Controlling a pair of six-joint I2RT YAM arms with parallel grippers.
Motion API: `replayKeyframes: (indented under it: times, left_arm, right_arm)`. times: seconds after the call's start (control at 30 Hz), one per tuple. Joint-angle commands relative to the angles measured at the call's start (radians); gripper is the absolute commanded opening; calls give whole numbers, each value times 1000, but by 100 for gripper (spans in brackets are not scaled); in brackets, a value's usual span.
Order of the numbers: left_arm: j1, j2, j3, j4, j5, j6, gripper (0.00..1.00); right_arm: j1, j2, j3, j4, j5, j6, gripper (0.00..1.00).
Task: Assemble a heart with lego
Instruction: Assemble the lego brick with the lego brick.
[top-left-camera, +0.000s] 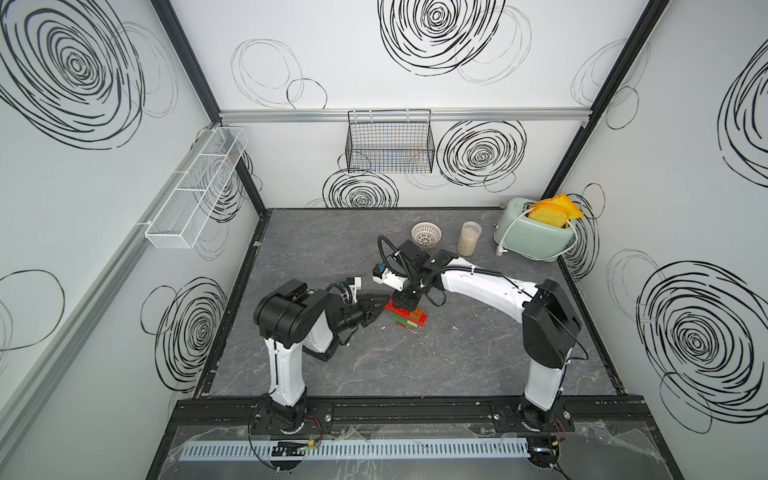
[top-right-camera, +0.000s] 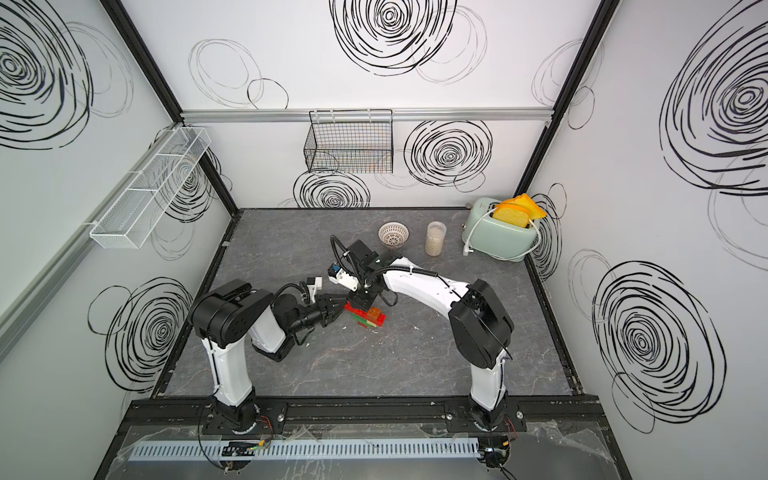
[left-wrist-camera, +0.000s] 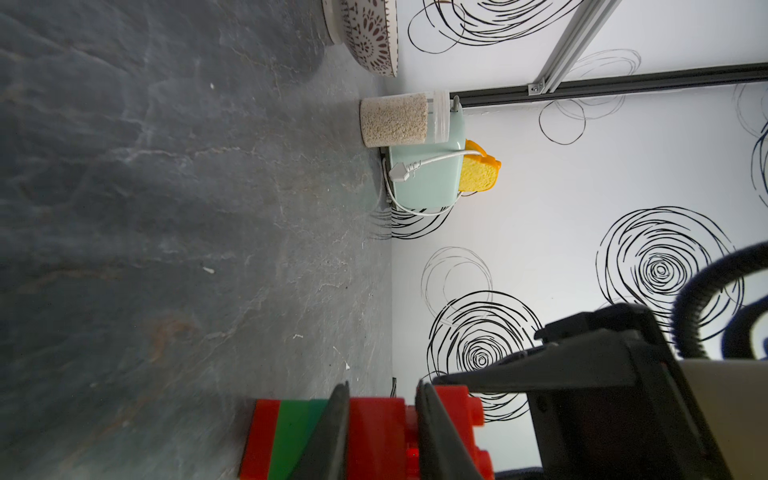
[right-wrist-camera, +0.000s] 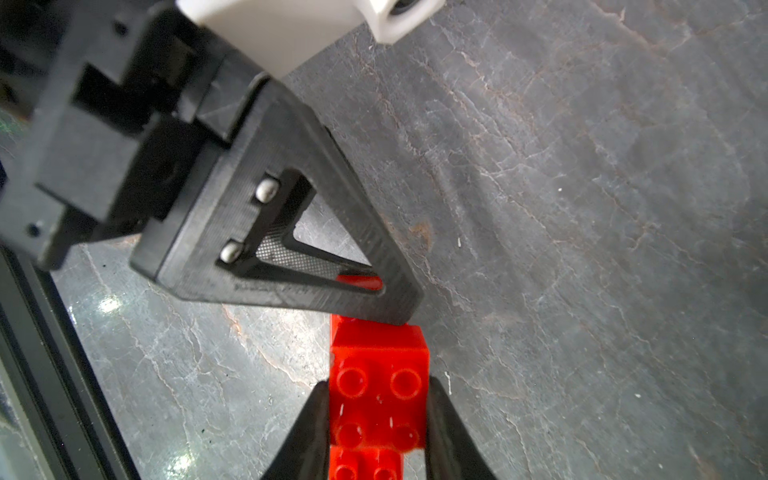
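The heart (top-left-camera: 409, 319) stands on edge mid-table in both top views (top-right-camera: 370, 320), a stepped stack of red, green and lime-yellow lego with an orange brick (top-left-camera: 417, 312) at the upper right. My left gripper (top-left-camera: 383, 302) reaches in from the left. In the left wrist view the left gripper (left-wrist-camera: 383, 388) is shut on a red brick (left-wrist-camera: 376, 432) that sits above a green layer (left-wrist-camera: 295, 432). My right gripper (top-left-camera: 405, 302) points straight down. In the right wrist view the right gripper (right-wrist-camera: 377, 382) is shut on the studded top red brick (right-wrist-camera: 378, 361).
A patterned bowl (top-left-camera: 427, 235), a jar of grain (top-left-camera: 469, 244) and a mint toaster (top-left-camera: 536, 237) with yellow toast stand along the back of the table. A black wire basket (top-left-camera: 390, 145) hangs on the back wall and a white one (top-left-camera: 195, 191) on the left wall.
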Motion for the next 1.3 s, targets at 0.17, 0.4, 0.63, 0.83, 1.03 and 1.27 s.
replayKeyframes:
  times: [0.17, 0.4, 0.63, 0.83, 1.03, 1.27]
  left_arm:
    - [5, -12, 10, 229, 20, -5, 15]
    - [8, -17, 7, 229, 19, -5, 15]
    - [10, -17, 9, 229, 20, -6, 15]
    - [12, -17, 8, 229, 19, -6, 15]
    - [10, -19, 7, 229, 19, -6, 15]
    - [11, -25, 5, 229, 20, -7, 15]
  right_arm:
    - [16, 27, -52, -106, 43, 15, 26]
    - [19, 34, -56, -144, 83, 13, 26]
    - [20, 11, -80, -154, 98, 16, 26]
    - [21, 0, -104, -158, 106, 27, 26]
    - [26, 11, -92, -140, 84, 28, 26]
    - [72, 32, -70, -120, 134, 56, 26]
